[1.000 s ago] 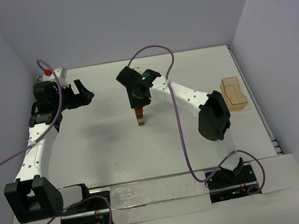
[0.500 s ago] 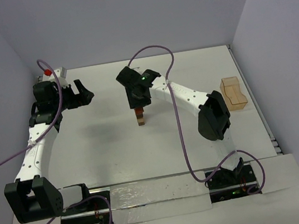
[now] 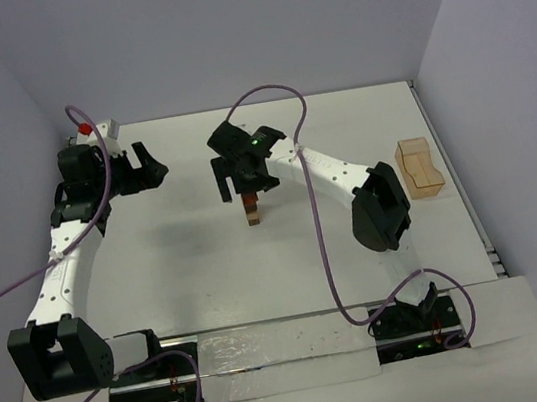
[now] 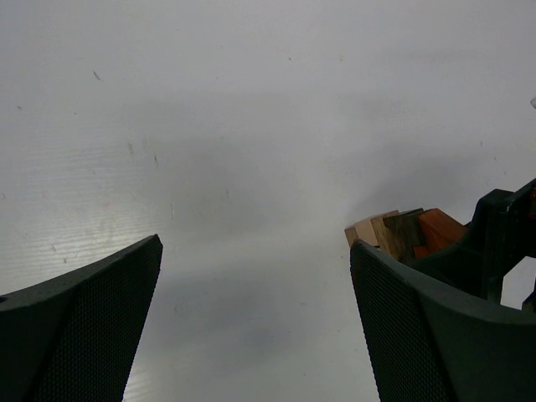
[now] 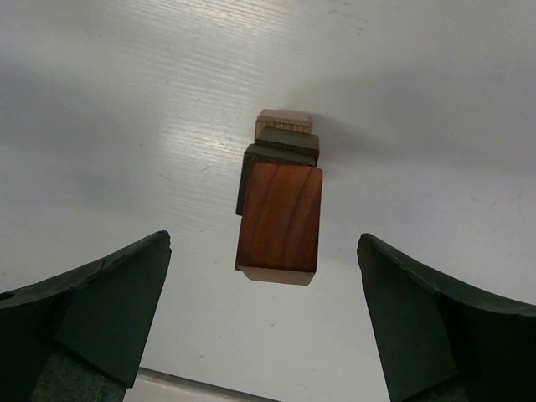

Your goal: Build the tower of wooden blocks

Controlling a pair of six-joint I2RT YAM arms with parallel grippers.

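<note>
At the tabletop's (image 3: 157,268) centre, the narrow upright tower of tan, dark and reddish-brown wooden blocks (image 3: 252,211) stood directly beneath the right end effector (image 3: 243,188), its jaws wide and empty either side; the left end effector (image 3: 147,166), equally wide, hung well apart.

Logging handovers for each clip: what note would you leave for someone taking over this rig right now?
Left pincer: open, empty, at the far left, away from the tower.
Right pincer: open, straddling the tower top, touching nothing.
Tower: upright in the middle, reddish block on top, dark block beneath, slightly offset.
Done: stack stands free.
Left: lift the right arm straight up; check the wooden box at the right edge, contents unclear.
</note>
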